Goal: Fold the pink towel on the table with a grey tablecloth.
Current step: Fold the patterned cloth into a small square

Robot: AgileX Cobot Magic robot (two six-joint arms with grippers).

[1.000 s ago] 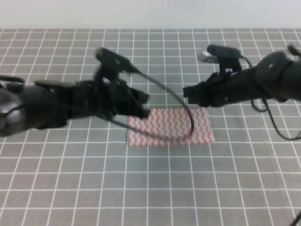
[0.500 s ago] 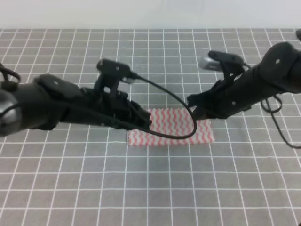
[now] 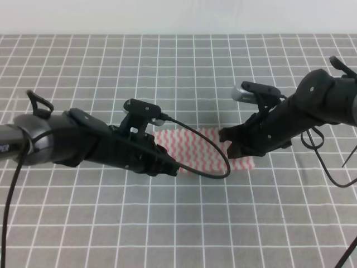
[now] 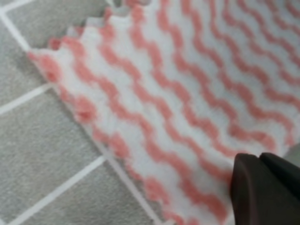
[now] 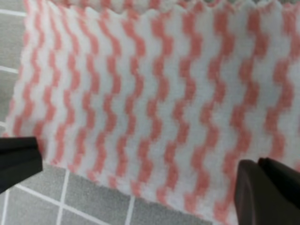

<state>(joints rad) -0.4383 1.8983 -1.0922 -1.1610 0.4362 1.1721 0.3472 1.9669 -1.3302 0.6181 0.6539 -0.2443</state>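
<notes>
Exterior high view: the pink towel [image 3: 202,149] lies at the centre of the frame on the table with a grey tablecloth [image 3: 178,223], already reduced to a narrow rectangle, which I judge to be a first fold in place. My left gripper [image 3: 170,167] sits low at the towel's lower-left corner, and my right gripper [image 3: 233,146] sits low at its right end. I place one tool at each end so that both ends of the same edge can be taken together and the cloth carried over evenly.

Left wrist view: the towel [image 4: 187,93] fills the upper right of the frame, with its pinked edge running diagonally over the grey cloth [image 4: 42,159]. Only one dark fingertip [image 4: 262,187] shows, at lower right, so I cannot tell whether this tool is spread or closed.

Right wrist view: the towel [image 5: 150,93] spans the frame, its near edge toward the bottom. Two dark fingertips [image 5: 267,192] appear at the lower corners, well apart, so my right jaws are spread and straddle the edge without pinching it yet.
</notes>
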